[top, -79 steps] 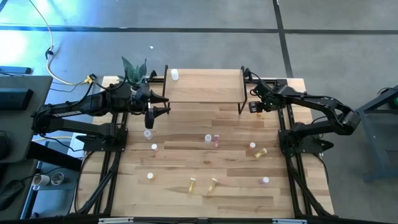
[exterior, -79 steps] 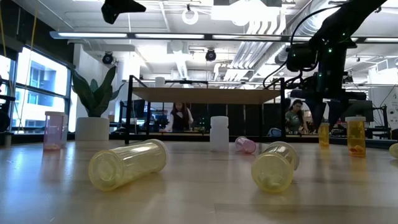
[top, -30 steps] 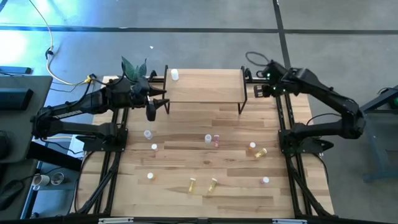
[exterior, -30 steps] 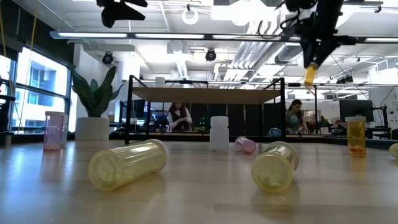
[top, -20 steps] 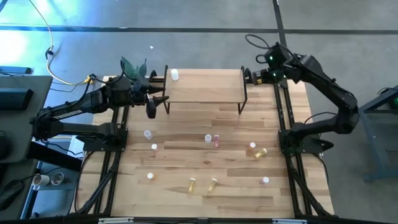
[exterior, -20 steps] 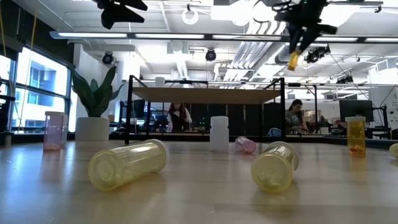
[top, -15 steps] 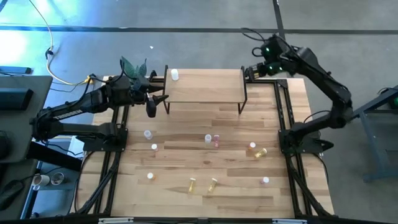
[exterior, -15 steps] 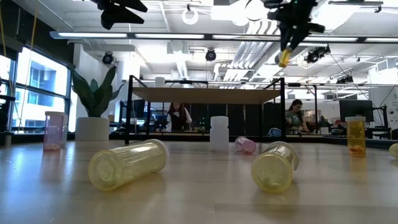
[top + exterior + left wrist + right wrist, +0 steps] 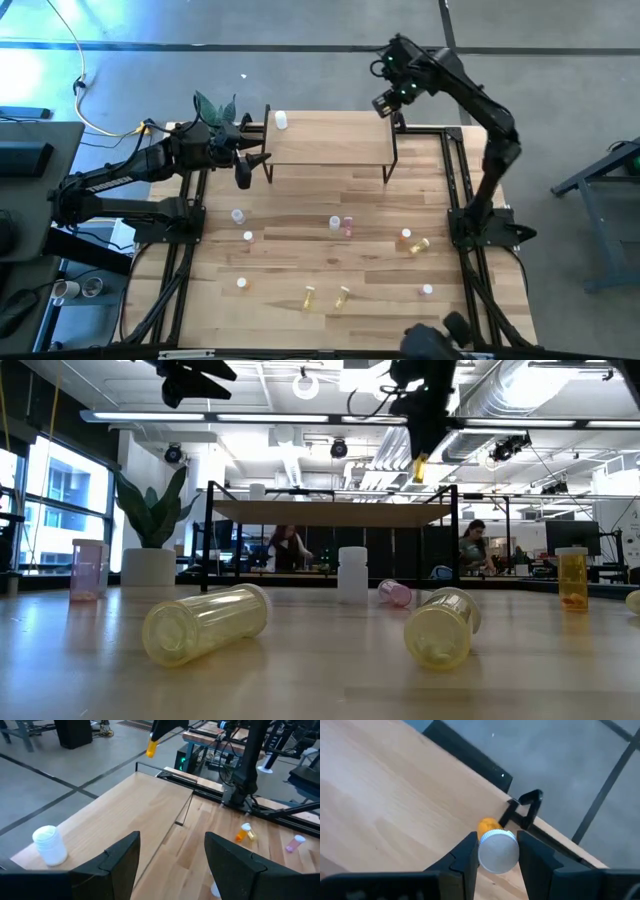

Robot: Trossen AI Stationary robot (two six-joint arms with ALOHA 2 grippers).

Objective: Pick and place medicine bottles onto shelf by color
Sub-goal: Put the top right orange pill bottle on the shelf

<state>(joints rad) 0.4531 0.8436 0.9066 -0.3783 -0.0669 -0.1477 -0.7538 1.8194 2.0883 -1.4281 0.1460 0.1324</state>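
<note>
We see the right gripper (image 9: 383,104) high up over the back right corner of the shelf (image 9: 330,140). Its two fingers (image 9: 465,855) pinch a small orange bottle (image 9: 496,847) with a white cap. In the left wrist view the orange bottle (image 9: 151,748) hangs in the air above the far corner of the shelf (image 9: 125,820). It does not touch the board.

The left gripper (image 9: 243,172) hangs in the air just beside the left end of the shelf. Its fingers (image 9: 120,857) are spread apart and hold nothing.

One white bottle (image 9: 281,121) stands on the shelf, near the back left corner. We see it close up in the left wrist view too (image 9: 49,844).

The other bottles are down on the table (image 9: 300,270), in front of the shelf. Two yellow bottles (image 9: 342,296) lie on their sides near the front edge. In the low view the yellow bottles (image 9: 205,623) are the closest things to us. A pink bottle (image 9: 348,226) sits near the middle, just beside another bottle that looks white or pale yellow; we cannot be sure. An orange one (image 9: 418,243) stands on the right, close to the right arm's base. A few white-capped ones (image 9: 238,215) stand on the left side.

A green plant (image 9: 216,110) stands at the back left corner of the table.
</note>
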